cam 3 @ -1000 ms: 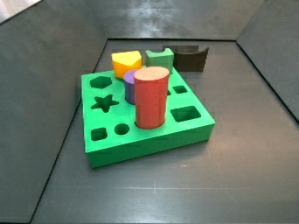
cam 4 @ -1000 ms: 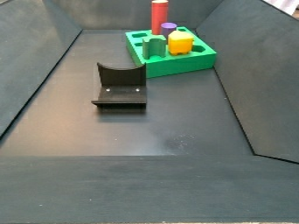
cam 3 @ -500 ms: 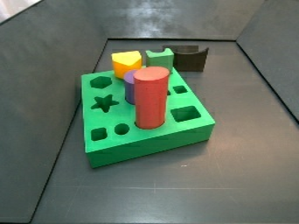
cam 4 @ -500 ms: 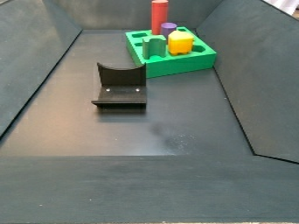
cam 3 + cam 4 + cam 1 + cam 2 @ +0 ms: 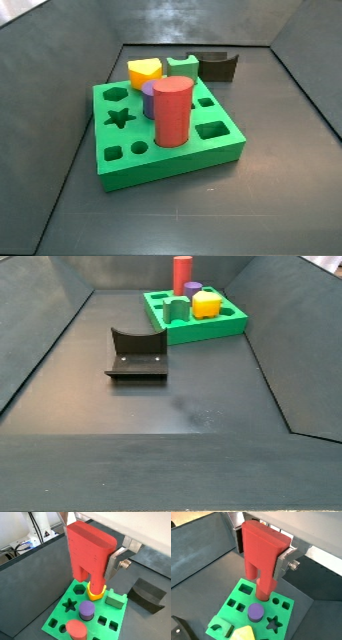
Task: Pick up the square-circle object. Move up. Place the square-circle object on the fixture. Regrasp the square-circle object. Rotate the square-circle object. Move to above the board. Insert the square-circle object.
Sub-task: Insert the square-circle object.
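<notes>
Nothing has shifted in either side view over the last second, the board (image 5: pixel 167 158) sitting mid-frame with no arm in sight, while in both wrist views the gripper (image 5: pixel 95 561) is shut and empty above the board

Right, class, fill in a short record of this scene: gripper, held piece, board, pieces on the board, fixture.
gripper: gripper above the board, fingers closed on nothing; not seen in the side views
held piece: none
board: board, green, flat on the floor, star and hexagon holes open
pieces on board: red cylinder, purple piece, yellow piece, small green block
fixture: fixture, dark, apart from the board, nothing on it
</notes>
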Robot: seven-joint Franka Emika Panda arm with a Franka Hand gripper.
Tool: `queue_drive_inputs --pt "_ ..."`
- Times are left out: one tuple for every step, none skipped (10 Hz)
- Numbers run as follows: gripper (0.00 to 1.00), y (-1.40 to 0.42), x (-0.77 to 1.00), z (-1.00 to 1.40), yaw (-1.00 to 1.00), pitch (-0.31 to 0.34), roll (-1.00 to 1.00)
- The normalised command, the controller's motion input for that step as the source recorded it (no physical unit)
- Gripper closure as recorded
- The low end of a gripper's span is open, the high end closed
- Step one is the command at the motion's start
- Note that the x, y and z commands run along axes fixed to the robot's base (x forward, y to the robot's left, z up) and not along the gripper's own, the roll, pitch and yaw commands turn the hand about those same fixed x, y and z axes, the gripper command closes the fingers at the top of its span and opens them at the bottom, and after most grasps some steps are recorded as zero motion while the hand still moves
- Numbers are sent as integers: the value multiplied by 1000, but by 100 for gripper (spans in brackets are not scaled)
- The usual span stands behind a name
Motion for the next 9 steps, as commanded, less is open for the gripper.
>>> queue_drive_inputs --pt "100 -529 -289 -17 463 0 -49" --pt "100 -517 -280 -300 543 0 0" --pt "100 -454 -146 -706 720 26 141" --pt "100 -406 -194 -891 729 29 181" --pt "100 -489 -129 -969 643 90 169" --pt "100 -540 -31 -1000 560 84 127" --pt "100 -480 -69 -1000 506 10 90" --pt "100 -206 -371 -1000 417 0 59" --pt "100 -114 -577 -1000 286 -20 51"
